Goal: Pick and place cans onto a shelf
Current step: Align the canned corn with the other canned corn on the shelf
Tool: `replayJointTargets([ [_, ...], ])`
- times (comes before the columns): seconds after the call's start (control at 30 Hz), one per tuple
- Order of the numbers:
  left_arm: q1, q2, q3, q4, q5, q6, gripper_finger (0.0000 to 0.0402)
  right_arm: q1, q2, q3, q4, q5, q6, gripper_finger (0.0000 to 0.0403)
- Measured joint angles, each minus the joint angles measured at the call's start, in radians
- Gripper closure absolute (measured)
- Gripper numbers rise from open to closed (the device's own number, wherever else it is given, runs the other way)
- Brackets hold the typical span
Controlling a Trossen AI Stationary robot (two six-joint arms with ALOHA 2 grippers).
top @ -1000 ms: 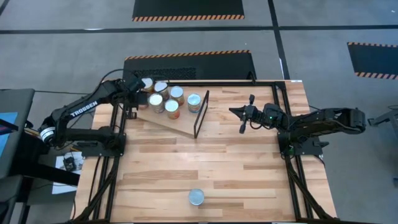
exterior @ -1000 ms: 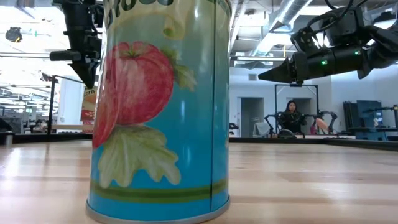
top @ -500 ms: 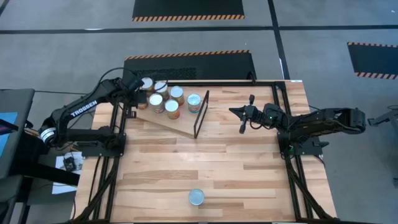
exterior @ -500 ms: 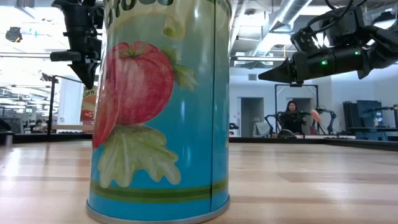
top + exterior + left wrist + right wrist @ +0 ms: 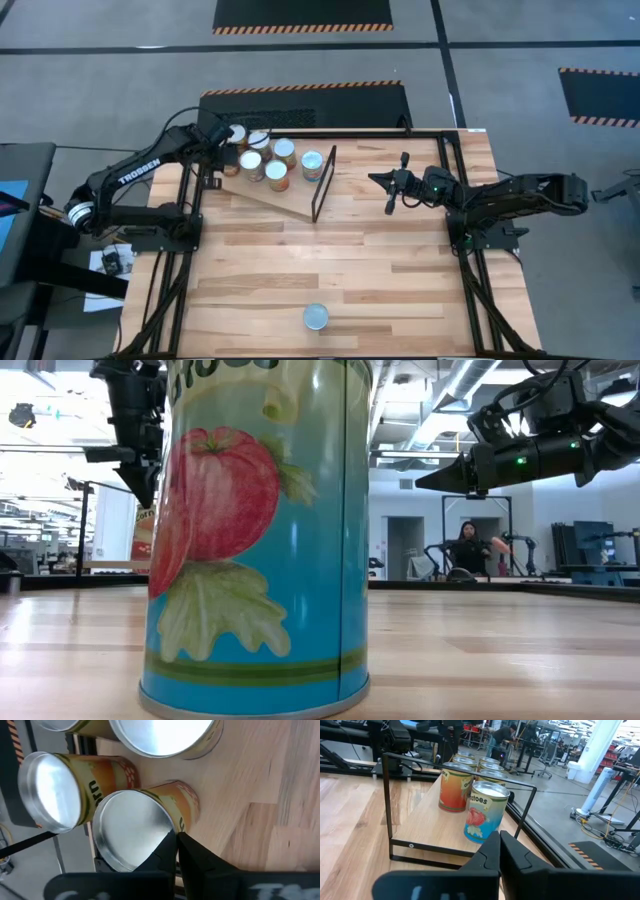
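On the table seen from above, the shelf (image 5: pixel 272 190) lay at the far left part of the tabletop (image 5: pixel 380 260), with its black frame (image 5: pixel 323 183) standing at the end toward the middle. Seven cans (image 5: pixel 275 160) stood close together on it. The left arm reached from the left edge in a bent curve, and the left gripper (image 5: pixel 216 139) was over the far left corner of the shelf, at the cans there. The right arm was stretched out low from the right side, and the right gripper (image 5: pixel 376 179) pointed toward the frame but stayed well apart from it. One single can (image 5: pixel 316 317) stood alone near the front edge.

In the low view, this single can (image 5: pixel 258 540), with a blue label and a tomato picture, filled the foreground. The left gripper (image 5: pixel 140 478) hung point down behind it, and the right gripper (image 5: pixel 425 481) was held level, above the table.

In the left wrist view, the fingers (image 5: pixel 200 865) were pressed together, their tips at the rim of a can with orange label (image 5: pixel 137 827). Two more cans were just beside it.

In the right wrist view, the fingers (image 5: pixel 520 857) were also pressed together and held nothing, pointing at the frame (image 5: pixel 387 805) and the cans (image 5: pixel 485 810) behind it.
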Motion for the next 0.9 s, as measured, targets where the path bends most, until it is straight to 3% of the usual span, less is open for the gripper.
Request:
replayJointTargets([
  [0.23,0.0,0.028,0.004,0.011,-0.015,-0.014,0.0397,0.0,0.0,0.0,0.0,0.0,0.0,0.0389],
  [0.6,0.0,0.03,0.001,0.007,-0.056,-0.02,0.0352,0.0,0.0,0.0,0.0,0.0,-0.001,0.0387],
  [0.9,0.0,0.03,0.0,0.02,-0.06,-0.032,0.0349,0.0,0.0,0.0,0.0,0.0,-0.001,0.0385],
])
